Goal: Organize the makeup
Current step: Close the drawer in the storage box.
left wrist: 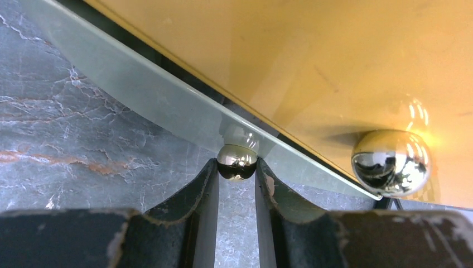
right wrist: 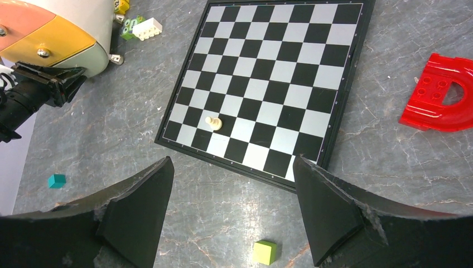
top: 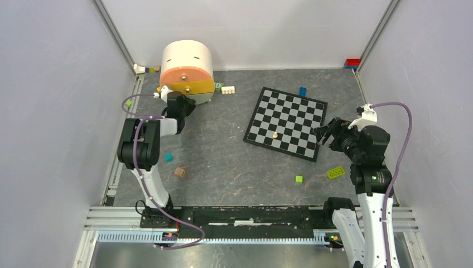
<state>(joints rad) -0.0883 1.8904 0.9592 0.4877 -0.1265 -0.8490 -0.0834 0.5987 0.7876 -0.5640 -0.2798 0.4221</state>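
Note:
No makeup shows in any view. A round cream drawer box (top: 187, 70) with orange, yellow and pale green drawer fronts stands at the back left. My left gripper (top: 181, 104) is at its lower front. In the left wrist view that gripper (left wrist: 236, 167) is shut on the small silver knob (left wrist: 237, 161) of the pale green drawer (left wrist: 167, 106), both fingertips touching it. A second silver knob (left wrist: 390, 162) sits on the yellow drawer (left wrist: 334, 67) to the right. My right gripper (top: 329, 131) hangs open over the floor by the chessboard's right corner, jaws wide and empty (right wrist: 234, 212).
A black-and-grey chessboard (top: 285, 123) lies at centre right with a small cream pawn (top: 275, 134) on it. Loose toy pieces lie about: teal cube (top: 168, 157), brown cube (top: 179, 172), green cube (right wrist: 264, 252), green brick (top: 335, 173), white brick (top: 227, 90), red curved piece (right wrist: 440, 92). Walls close in on three sides.

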